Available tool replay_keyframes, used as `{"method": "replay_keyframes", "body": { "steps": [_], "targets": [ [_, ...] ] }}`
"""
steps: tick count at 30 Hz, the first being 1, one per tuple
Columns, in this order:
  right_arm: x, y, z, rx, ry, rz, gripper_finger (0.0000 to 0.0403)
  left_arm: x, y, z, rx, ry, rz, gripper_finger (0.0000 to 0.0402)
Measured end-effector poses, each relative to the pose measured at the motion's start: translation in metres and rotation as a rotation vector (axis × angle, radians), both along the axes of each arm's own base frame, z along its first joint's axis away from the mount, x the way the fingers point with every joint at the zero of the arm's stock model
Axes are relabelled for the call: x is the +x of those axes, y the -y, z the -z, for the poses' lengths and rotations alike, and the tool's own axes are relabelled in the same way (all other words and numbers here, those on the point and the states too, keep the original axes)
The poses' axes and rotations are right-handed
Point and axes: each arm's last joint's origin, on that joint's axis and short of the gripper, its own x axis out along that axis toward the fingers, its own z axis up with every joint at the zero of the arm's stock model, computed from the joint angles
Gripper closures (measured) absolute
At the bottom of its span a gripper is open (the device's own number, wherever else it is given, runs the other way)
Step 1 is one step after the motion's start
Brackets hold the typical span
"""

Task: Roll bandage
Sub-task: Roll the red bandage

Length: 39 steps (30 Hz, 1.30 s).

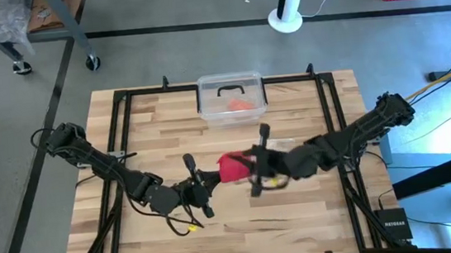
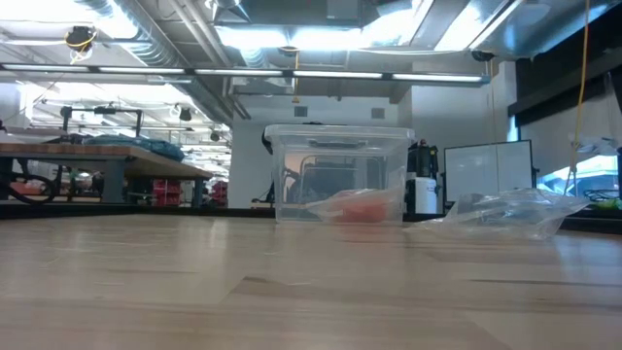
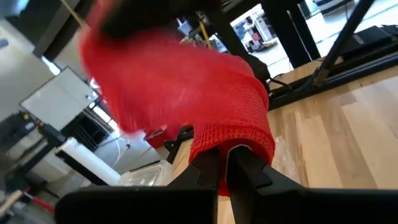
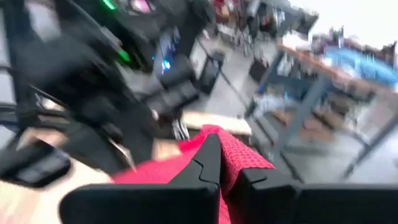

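Wooden table (image 1: 300, 211), workshop room behind, left claw (image 3: 225, 163) and right claw (image 4: 229, 168) both clenched on red bandage (image 1: 231, 167)

Bright red bandage (image 1: 231, 168) — plain, unmarked — between dark fingers (image 3: 210, 163).

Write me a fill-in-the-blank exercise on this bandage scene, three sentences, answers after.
1. Both grippers, left and right, are shut on the ____ bandage.
2. The bandage is held between the two arms, ____ the table top.
3. The clear box at the table's far edge holds an ____ lump.

Missing words: red; above; orange-red
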Motion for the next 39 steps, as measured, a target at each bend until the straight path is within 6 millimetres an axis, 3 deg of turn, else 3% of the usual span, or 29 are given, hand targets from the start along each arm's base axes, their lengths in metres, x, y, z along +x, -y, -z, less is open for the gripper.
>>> {"method": "replay_keyframes", "body": {
  "steps": [7, 13, 16, 27, 34, 39],
  "targets": [
    [0.007, 0.029, 0.021, 0.19, -0.167, -0.01, 0.0393, -0.004, 0.007, 0.0, 0.1, -0.043, 0.016, 0.0398],
    [0.007, 0.037, 0.027, 0.327, -0.241, -0.058, 0.0389, -0.004, 0.007, 0.004, 0.157, -0.086, 0.016, 0.0398],
    [0.007, 0.037, 0.029, 0.374, -0.265, -0.095, 0.0362, -0.004, 0.008, 0.006, 0.185, -0.108, 0.021, 0.0398],
    [0.007, 0.037, 0.035, 0.428, -0.307, -0.08, 0.0192, -0.006, 0.01, 0.009, 0.229, -0.145, 0.036, 0.0398],
    [0.002, 0.037, 0.034, 0.449, -0.34, -0.087, 0.0162, -0.006, 0.01, 0.009, 0.244, -0.157, 0.037, 0.0398],
    [-0.009, 0.041, 0.003, 0.424, -0.327, -0.104, 0.0162, -0.007, 0.009, 0.011, 0.255, -0.172, 0.033, 0.0398]
  ]
}}
